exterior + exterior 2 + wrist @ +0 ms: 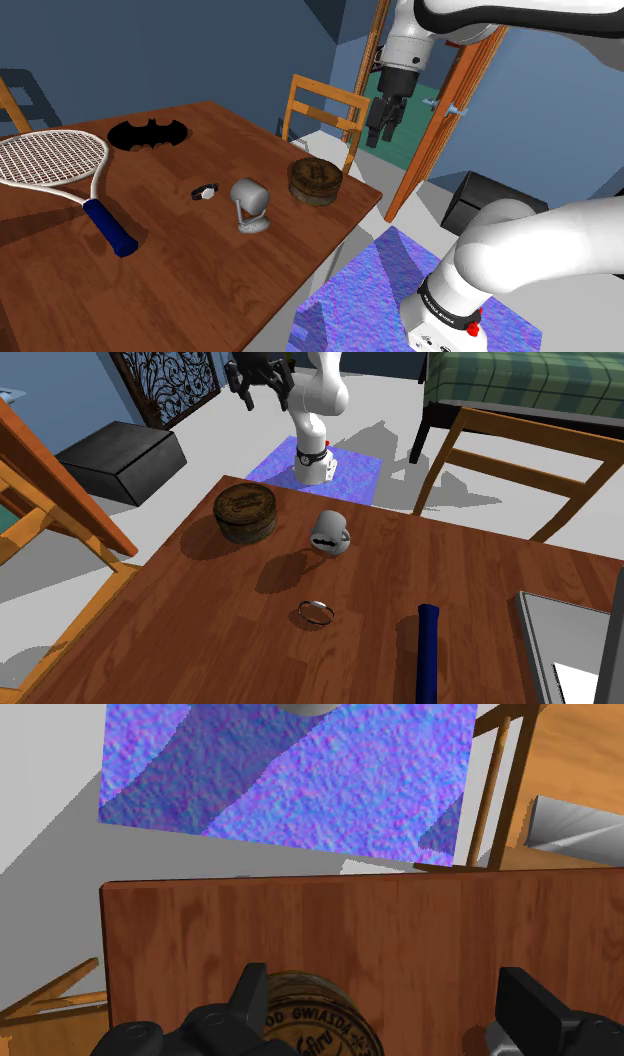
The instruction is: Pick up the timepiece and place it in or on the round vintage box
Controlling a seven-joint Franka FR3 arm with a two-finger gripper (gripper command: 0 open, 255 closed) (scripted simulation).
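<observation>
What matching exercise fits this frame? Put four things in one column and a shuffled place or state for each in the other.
Things:
1. watch
2. round box
3. racket
4. claw

Places or states:
A. open, up in the air, holding nothing
B. lying between the grey mug and a blue grip
C. on the table, near the edge toward the stand
D. white frame, lying flat

Pairs: 1-B, 2-C, 3-D, 4-A.
</observation>
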